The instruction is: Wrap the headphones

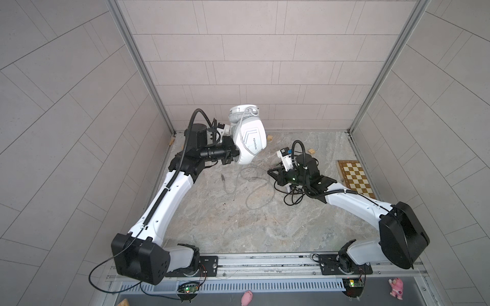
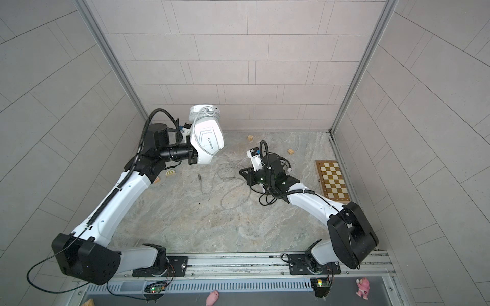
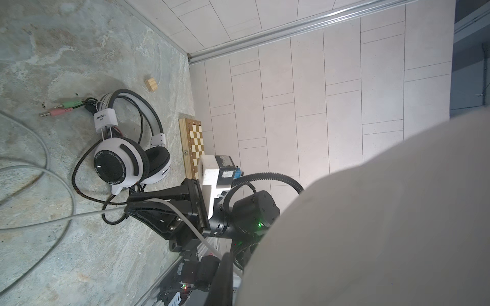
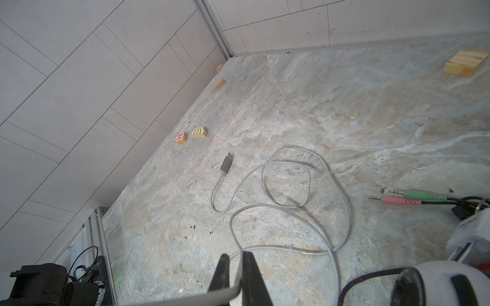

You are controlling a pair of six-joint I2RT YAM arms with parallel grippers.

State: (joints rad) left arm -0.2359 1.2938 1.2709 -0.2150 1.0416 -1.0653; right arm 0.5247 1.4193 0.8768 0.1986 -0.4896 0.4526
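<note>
My left gripper (image 1: 234, 156) is shut on the white headphones (image 1: 250, 140) and holds them raised over the back left of the table; the big white ear cup (image 3: 371, 212) fills the lower right of the left wrist view. Their grey cable (image 1: 254, 185) hangs down and lies in loose loops (image 4: 305, 169), ending in a grey USB plug (image 4: 226, 164). My right gripper (image 4: 236, 258) sits low at the table, jaws nearly together, pinching this cable. The black-and-white headphones (image 3: 124, 161) lie beside the right gripper, with pink and green jacks (image 4: 405, 197); in both top views the right arm mostly hides them.
A folded chessboard (image 1: 355, 181) lies at the right wall. Wooden blocks (image 1: 270, 137) (image 1: 311, 151) sit near the back wall, and small painted blocks (image 4: 191, 135) lie along the left wall. Tiled walls close in three sides. Pink toys (image 1: 246, 296) lie beyond the front rail.
</note>
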